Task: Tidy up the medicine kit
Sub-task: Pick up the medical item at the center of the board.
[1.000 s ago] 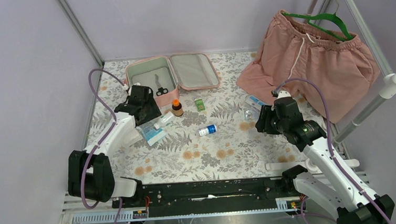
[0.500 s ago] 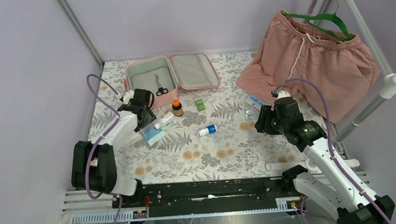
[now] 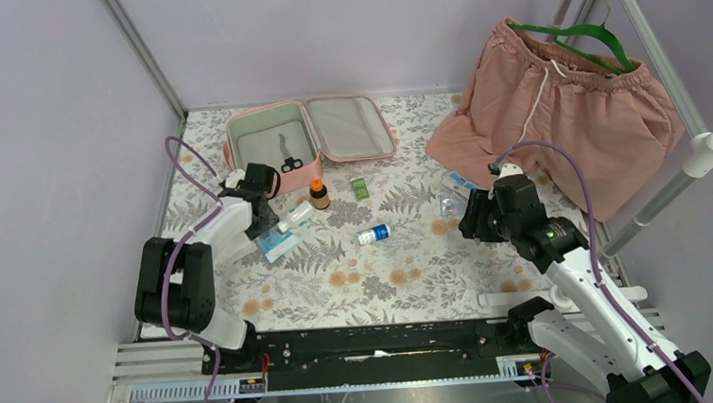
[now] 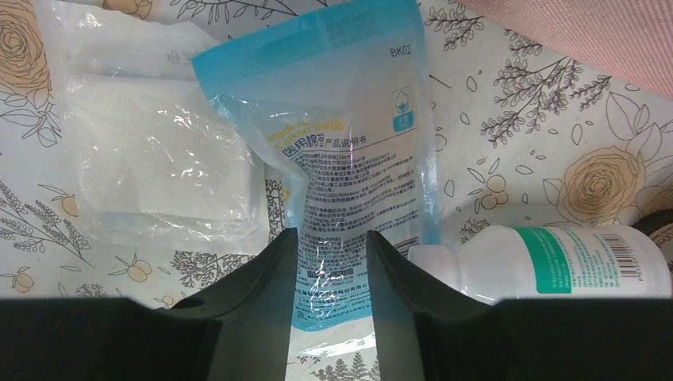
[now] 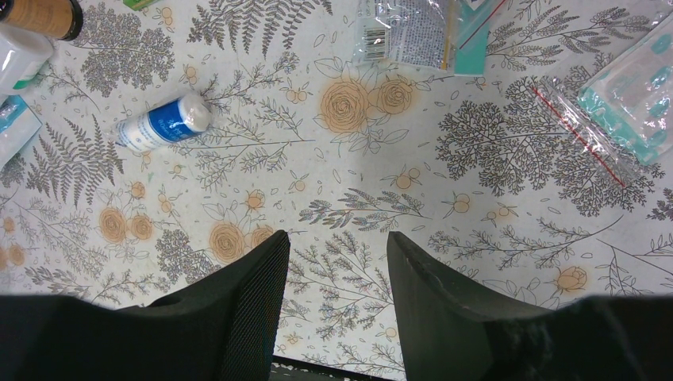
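The pink medicine kit [image 3: 291,180] lies open at the back of the table, its grey inside holding small black scissors [image 3: 288,159]. Just in front of it my left gripper [image 3: 268,217] [image 4: 331,238] is low over a blue printed pouch [image 3: 278,243] [image 4: 349,135]. Its jaws stand apart, and the pouch's near end shows in the gap between them. A white bottle with a green label [image 4: 555,262] lies right beside the right finger. My right gripper [image 3: 472,220] [image 5: 337,262] hangs open above bare floral cloth with nothing between its fingers.
A clear plastic packet [image 4: 151,167] lies left of the pouch. A brown bottle with an orange cap [image 3: 318,195], a small green box [image 3: 359,188] and a blue-and-white bottle [image 3: 372,234] [image 5: 163,123] lie mid-table. Sealed packets [image 5: 413,32] [image 5: 635,87] are nearby. Pink shorts [image 3: 554,102] hang at the right.
My left gripper has come down and nearer onto the blue pouch, and its jaws have narrowed. The right arm has not moved.
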Motion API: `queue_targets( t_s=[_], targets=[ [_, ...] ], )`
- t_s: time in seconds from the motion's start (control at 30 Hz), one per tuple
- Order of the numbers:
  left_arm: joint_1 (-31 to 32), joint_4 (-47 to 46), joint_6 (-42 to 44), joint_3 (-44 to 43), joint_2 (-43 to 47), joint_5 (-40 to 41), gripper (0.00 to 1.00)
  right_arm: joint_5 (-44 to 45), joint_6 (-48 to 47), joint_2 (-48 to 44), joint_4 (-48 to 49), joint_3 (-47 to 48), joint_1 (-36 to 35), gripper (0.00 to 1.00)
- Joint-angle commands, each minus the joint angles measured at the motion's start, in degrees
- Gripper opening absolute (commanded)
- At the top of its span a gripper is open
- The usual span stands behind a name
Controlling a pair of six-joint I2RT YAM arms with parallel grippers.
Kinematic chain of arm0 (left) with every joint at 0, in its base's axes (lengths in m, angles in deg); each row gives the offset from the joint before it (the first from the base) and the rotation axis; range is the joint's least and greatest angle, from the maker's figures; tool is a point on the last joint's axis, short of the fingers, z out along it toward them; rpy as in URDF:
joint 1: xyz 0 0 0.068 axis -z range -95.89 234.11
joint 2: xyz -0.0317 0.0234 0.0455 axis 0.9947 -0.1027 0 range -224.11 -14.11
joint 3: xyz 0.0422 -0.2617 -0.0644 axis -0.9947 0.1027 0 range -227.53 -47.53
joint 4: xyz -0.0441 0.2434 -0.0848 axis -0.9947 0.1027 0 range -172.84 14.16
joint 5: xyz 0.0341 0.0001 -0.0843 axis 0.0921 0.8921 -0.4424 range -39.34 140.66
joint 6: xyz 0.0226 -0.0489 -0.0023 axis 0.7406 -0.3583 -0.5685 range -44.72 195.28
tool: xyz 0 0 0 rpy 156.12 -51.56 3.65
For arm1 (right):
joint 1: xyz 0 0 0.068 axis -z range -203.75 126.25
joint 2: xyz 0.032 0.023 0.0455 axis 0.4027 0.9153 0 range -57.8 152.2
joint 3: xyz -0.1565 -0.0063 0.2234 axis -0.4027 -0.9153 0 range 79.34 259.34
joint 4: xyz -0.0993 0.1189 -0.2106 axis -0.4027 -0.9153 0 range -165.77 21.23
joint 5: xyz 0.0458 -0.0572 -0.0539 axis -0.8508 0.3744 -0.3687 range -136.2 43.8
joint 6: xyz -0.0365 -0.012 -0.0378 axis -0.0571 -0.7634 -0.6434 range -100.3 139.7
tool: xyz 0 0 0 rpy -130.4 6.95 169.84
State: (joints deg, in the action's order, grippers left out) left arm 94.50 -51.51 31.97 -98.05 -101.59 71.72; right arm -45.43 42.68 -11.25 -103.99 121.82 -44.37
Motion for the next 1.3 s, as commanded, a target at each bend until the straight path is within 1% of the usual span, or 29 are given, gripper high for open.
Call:
queue_targets(
  t_s=[0.0,0.17,0.27,0.37,0.57,0.63,0.77,0.93,1.13,1.27],
  targets=[
    [-0.5,-3.1,-0.6,1.1,-1.0,2.3,0.43,-0.6,-0.2,-0.2,1.4,0.1,-0.1,0.57],
    [-0.7,-3.1,-0.8,1.0,-1.6,2.5,0.35,-0.6,-0.2,-0.2,1.4,0.1,-0.1,0.57],
    [-0.7,-3.0,-0.9,1.2,-0.9,2.6,0.33,-0.6,-0.2,-0.2,1.4,0.1,-0.2,0.57],
    [-0.7,-2.9,-0.6,1.2,-0.5,2.8,0.29,-0.6,-0.2,-0.2,1.4,0.1,-0.2,0.57],
    [-0.7,-2.3,-0.6,1.0,-0.5,3.4,0.15,-0.7,-0.2,-0.3,1.4,0.1,-0.1,0.57],
    [-0.8,-1.9,-0.6,0.9,0.0,3.4,0.12,-0.7,-0.2,-0.3,1.3,0.1,-0.1,0.57],
    [-0.7,0.2,-0.6,-0.4,1.4,3.5,0.06,-0.7,-0.2,-0.3,1.3,0.1,-0.1,0.58],
    [-0.8,4.9,1.0,-3.3,6.1,3.8,0.00,-0.7,-0.2,-0.2,1.4,0.1,-0.1,0.58],
    [-0.7,11.1,4.0,-9.0,14.3,6.4,0.00,-0.7,-0.3,-0.1,1.4,0.0,-0.1,0.59],
    [-0.8,11.6,8.1,-14.4,16.6,6.1,0.00,-0.7,-0.3,-0.1,1.7,0.0,-0.2,0.59]
  ],
)
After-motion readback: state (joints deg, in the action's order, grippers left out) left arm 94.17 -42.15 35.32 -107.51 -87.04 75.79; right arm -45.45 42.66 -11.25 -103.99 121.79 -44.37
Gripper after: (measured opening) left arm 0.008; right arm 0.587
